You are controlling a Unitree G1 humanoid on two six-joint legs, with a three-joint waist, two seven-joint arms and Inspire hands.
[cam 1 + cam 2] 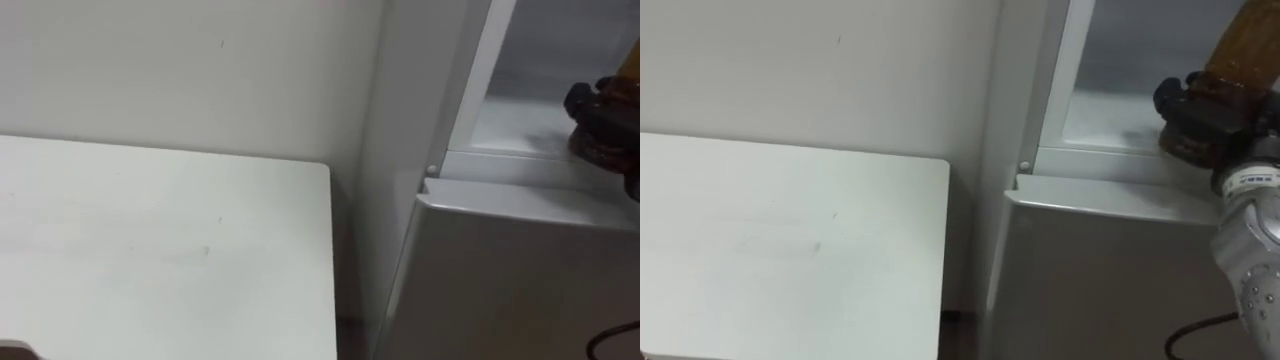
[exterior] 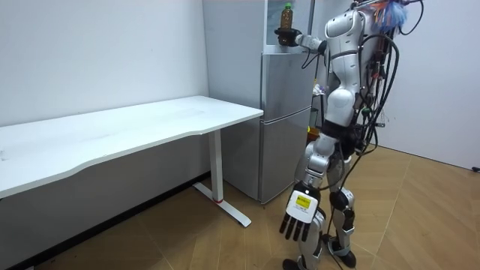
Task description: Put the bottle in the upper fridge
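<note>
At upper fridge point(image 1: 1110, 125), bottle point(image 1: 1241, 42) upright.

White table point(image 1: 160, 250), open fridge point(image 1: 500, 270), right hand point(image 1: 602, 115)

white table point(image 2: 135, 124) | along pale wall point(image 2: 90, 52) | wooden floor point(image 2: 420, 217)
</note>
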